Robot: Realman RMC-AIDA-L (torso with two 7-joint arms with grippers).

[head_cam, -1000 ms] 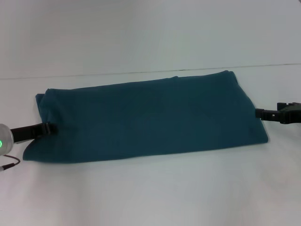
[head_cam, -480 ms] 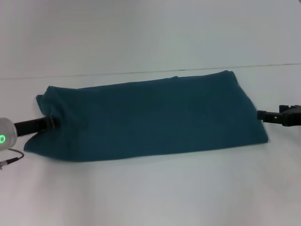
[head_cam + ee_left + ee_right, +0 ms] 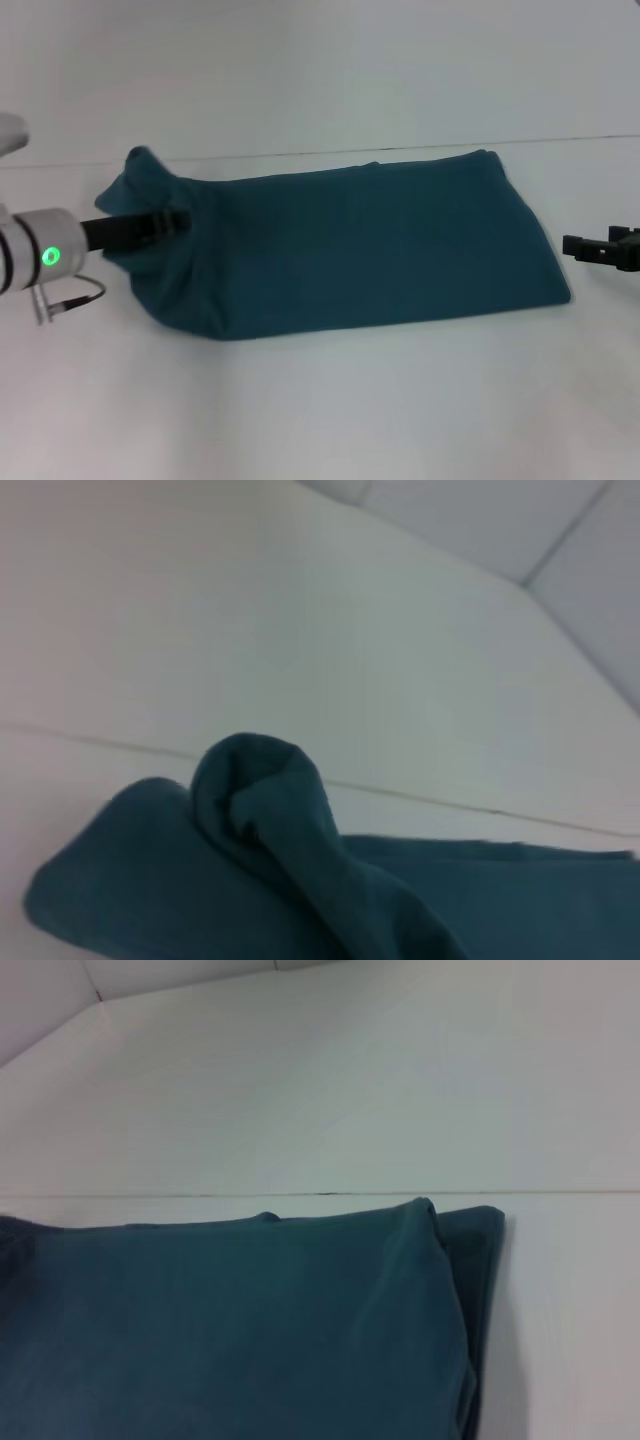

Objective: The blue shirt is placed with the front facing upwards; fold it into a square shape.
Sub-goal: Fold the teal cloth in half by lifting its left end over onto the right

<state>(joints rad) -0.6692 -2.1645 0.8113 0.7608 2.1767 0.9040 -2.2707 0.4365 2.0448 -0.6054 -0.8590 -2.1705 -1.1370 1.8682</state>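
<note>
- In the head view the blue shirt point(image 3: 350, 245) lies as a long folded band across the white table point(image 3: 320, 410), its far edge close to the seam between two parts of the table top.
- The same view shows the left gripper point(image 3: 170, 220) at the shirt's left end, pinching the cloth, which rises there into a raised, bunched peak above the rest of the band.
- The left wrist view shows what the head view cannot: the lifted cloth curls into a rolled knob point(image 3: 260, 800) standing over the flat layers below. That arm's own fingers do not appear in it.
- The right gripper point(image 3: 575, 245) hangs just off the shirt's right end, apart from the cloth; its fingers are spread wide.
- The right wrist view shows the shirt's far right corner point(image 3: 450, 1230) as two stacked layers with slightly offset edges, a detail too fine for the head view.
- No lettering, collar or sleeve can be made out on the shirt; only plain teal cloth faces up.
- The right arm is cut off by the picture's edge.
- Bare table lies along the near side of the shirt and beyond both ends.
</note>
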